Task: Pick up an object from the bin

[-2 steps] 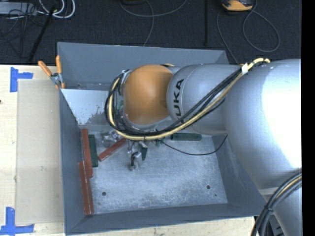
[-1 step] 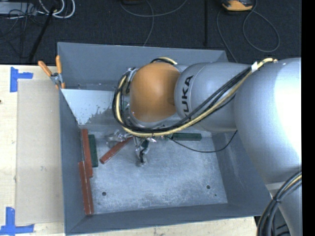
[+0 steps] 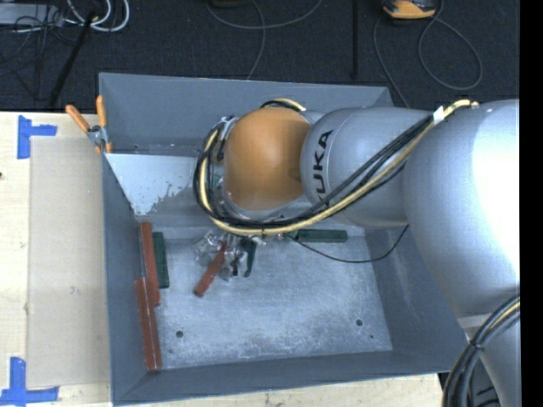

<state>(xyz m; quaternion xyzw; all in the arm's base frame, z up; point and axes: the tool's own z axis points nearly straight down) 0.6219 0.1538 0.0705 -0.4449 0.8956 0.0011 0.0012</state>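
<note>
My gripper (image 3: 227,257) hangs under the arm's wrist over the bin's back middle. A short reddish-brown stick (image 3: 207,278) slants down to the left from between its fingers, and the fingers stand shut on the stick's upper end. The stick's lower end is close to the bin floor. A dark green strip (image 3: 159,263) lies just left of it, beside the long brown sticks (image 3: 149,299).
The long brown sticks run along the bin's left wall. A dark green bar (image 3: 322,236) lies at the back, right of the gripper, partly under the arm. The arm covers the bin's back right.
</note>
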